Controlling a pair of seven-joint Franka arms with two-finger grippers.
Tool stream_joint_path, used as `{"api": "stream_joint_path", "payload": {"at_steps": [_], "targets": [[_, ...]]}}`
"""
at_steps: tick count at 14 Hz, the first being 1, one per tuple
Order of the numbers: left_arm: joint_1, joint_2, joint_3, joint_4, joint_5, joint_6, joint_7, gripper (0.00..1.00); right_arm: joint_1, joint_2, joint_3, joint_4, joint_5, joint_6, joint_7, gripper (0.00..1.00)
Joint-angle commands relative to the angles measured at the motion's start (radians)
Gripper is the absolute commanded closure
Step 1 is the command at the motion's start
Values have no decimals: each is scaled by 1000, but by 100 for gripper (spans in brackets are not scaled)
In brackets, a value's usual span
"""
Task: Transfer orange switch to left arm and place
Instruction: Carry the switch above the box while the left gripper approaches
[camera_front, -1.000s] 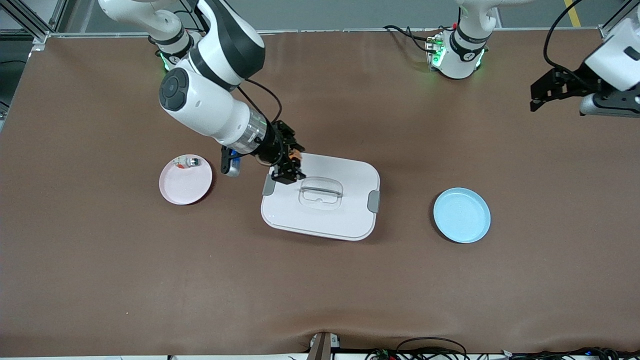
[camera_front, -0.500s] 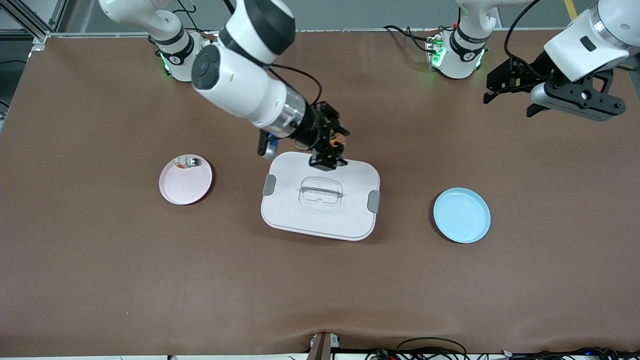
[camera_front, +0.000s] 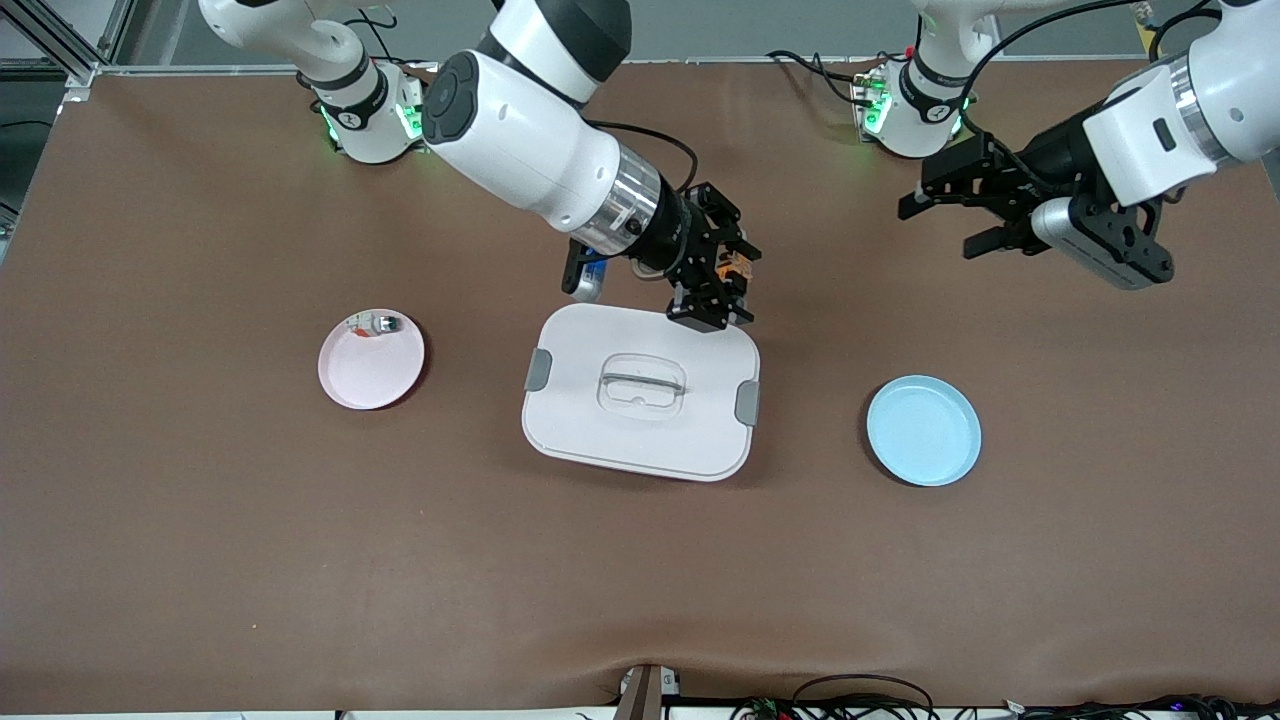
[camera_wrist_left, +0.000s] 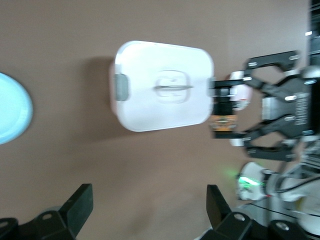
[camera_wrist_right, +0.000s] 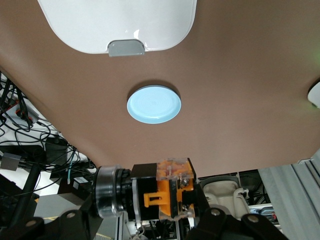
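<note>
My right gripper is shut on the orange switch and holds it in the air over the edge of the white box that lies farther from the front camera. In the right wrist view the switch sits between the fingers, with its black cylinder and orange block showing. My left gripper is open and empty. It hangs over bare table, toward the left arm's end from the box. The left wrist view shows the box and the held switch ahead of the left gripper.
A pink plate with a small silver-clear part lies toward the right arm's end of the table. A blue plate lies toward the left arm's end, and it also shows in the right wrist view.
My right gripper has carried the switch along the box's farther edge toward the left arm's end. My left gripper has swung in toward the middle of the table.
</note>
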Motion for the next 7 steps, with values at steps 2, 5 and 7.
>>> {"api": "stream_joint_path", "payload": {"at_steps": [2,5,7], "targets": [[-9,12,-3,13,-84,53,-47,0,39,100,-18,111,8,51,45,100],[-10,25,-4,11,-71,72,-28,0,44,108,-15,116,10,114,45,100],[-12,49,-4,11,-71,100,-26,0,44,111,-12,118,10,145,45,100]]}}
